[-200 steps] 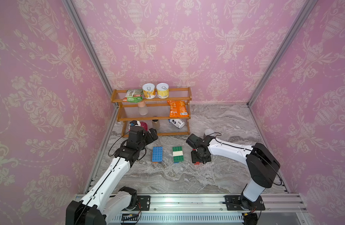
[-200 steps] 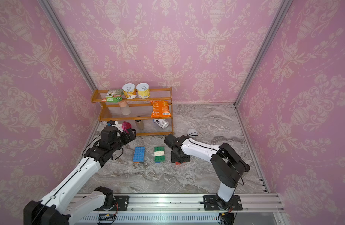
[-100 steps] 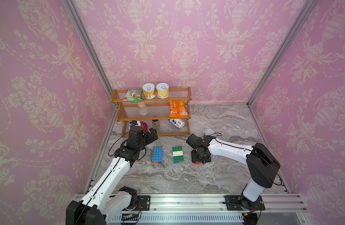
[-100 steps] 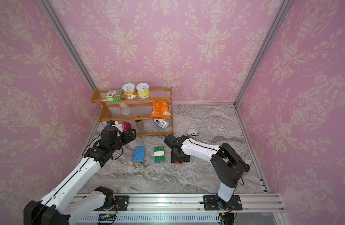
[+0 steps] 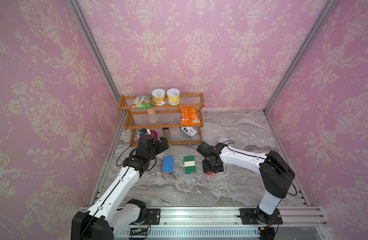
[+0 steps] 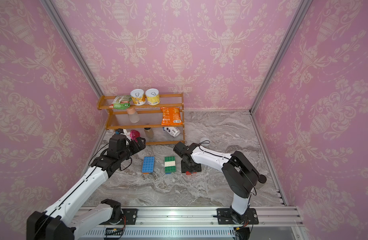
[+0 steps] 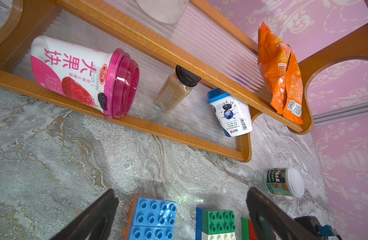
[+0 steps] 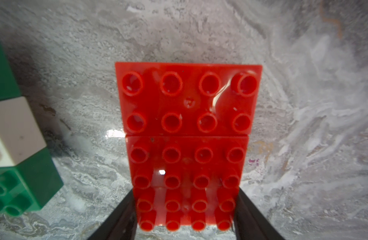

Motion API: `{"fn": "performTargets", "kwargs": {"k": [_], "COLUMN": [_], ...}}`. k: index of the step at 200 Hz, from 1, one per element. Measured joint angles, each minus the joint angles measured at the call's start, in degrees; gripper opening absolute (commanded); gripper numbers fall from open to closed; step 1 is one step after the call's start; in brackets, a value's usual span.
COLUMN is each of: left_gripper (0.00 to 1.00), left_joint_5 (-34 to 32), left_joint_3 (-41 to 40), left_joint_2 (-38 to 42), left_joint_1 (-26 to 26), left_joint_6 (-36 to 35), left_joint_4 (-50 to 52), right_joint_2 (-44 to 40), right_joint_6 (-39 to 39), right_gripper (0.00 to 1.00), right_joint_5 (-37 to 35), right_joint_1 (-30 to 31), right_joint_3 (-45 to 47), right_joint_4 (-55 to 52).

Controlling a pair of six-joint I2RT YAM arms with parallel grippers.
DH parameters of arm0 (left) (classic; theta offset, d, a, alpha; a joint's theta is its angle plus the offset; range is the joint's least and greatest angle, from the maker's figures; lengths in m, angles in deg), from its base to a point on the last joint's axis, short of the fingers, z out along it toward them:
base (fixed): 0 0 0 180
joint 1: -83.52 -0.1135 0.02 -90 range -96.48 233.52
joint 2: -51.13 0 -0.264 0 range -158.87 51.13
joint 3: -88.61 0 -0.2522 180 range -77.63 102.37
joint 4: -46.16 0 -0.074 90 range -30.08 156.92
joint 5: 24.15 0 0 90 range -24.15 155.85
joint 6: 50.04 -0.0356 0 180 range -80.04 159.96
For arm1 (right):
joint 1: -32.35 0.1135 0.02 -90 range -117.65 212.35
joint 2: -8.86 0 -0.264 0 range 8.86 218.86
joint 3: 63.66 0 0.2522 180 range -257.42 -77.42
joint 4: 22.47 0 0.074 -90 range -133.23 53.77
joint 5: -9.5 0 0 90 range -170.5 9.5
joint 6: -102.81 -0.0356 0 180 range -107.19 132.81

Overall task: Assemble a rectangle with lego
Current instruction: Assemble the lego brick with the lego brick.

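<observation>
Red lego block [image 8: 185,135] sits clamped in right gripper [image 8: 185,207]; left gripper [image 7: 181,192] gapes open near "大果块" cup [image 7: 75,76].

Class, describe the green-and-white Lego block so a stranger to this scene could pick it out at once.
Start at the wooden shelf rack at the back of the table. In front of it three Lego blocks lie in a row; take the middle block, between the blue block and the red block. It alone is green with a white band across it.
</observation>
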Motion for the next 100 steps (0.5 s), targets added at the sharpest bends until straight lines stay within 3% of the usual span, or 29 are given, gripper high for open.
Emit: {"fn": "performTargets", "kwargs": {"k": [65, 100], "left_gripper": [0.99, 0.99], "left_joint_5": [0.0, 0.0], "left_joint_3": [0.0, 0.0], "left_joint_2": [0.0, 0.0], "left_joint_1": [0.0, 0.0], "left_joint_6": [0.0, -0.02], "left_joint_4": [-0.02, 0.0], "right_joint_2": [-0.17, -0.17], "right_joint_6": [0.2, 0.74], "right_gripper": [0.63, 0.77], "right_joint_5": [-0.04, 0.02], "right_joint_1": [-0.04, -0.04], "right_joint_3": [0.04, 0.35], "right_joint_4": [-0.07, 0.04]}}
